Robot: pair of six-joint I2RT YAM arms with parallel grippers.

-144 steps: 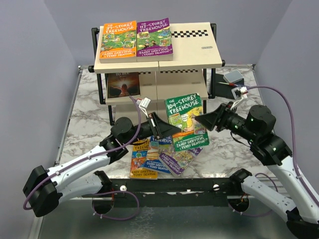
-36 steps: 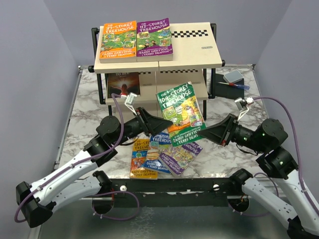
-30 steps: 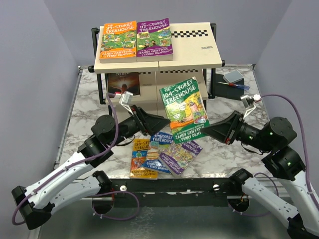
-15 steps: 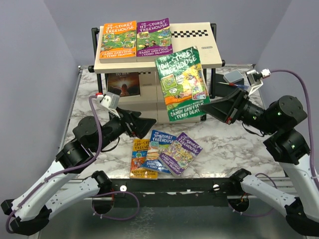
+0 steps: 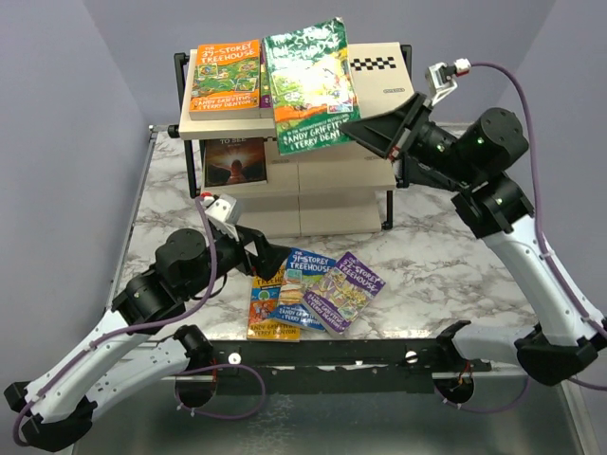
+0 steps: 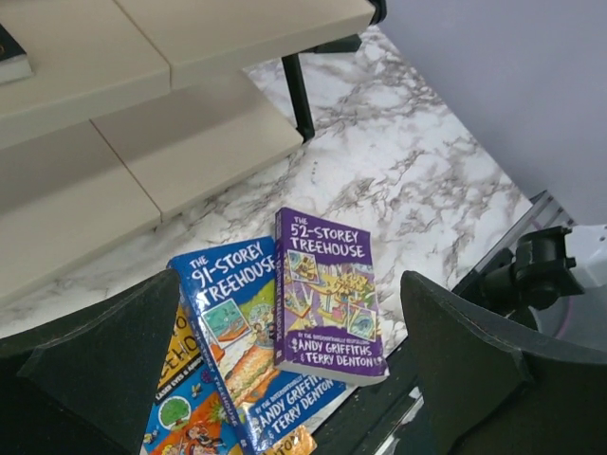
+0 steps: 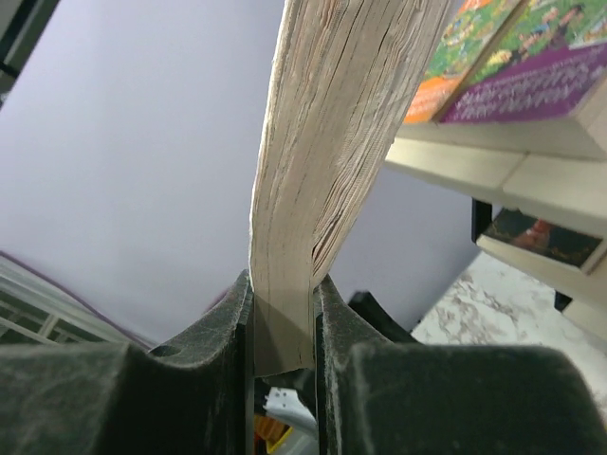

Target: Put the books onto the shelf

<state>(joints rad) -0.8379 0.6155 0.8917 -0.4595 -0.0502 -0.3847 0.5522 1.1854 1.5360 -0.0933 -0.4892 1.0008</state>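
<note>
My right gripper (image 5: 364, 134) is shut on the lower edge of a green book (image 5: 305, 83), which hangs tilted above the shelf's (image 5: 379, 104) top board and overlaps the purple book there. In the right wrist view the jaws (image 7: 283, 322) pinch its page block (image 7: 332, 142). An orange book (image 5: 226, 76) lies flat on the top board, and a dark book (image 5: 235, 161) on the middle tier. My left gripper (image 5: 264, 254) stands open above three books on the table: purple (image 6: 327, 289), blue (image 6: 232, 332) and orange-yellow (image 6: 180, 417). Nothing is between its fingers (image 6: 104, 360).
A black rail (image 5: 379, 355) runs along the table's near edge, just below the three loose books. The right half of the top board (image 5: 379, 71) carries a checkered strip. Grey-purple walls close in on both sides and behind the shelf.
The right arm has lifted the green book from in front of the shelf's middle up over the top board. The left gripper has opened wide and drawn back toward the near left.
</note>
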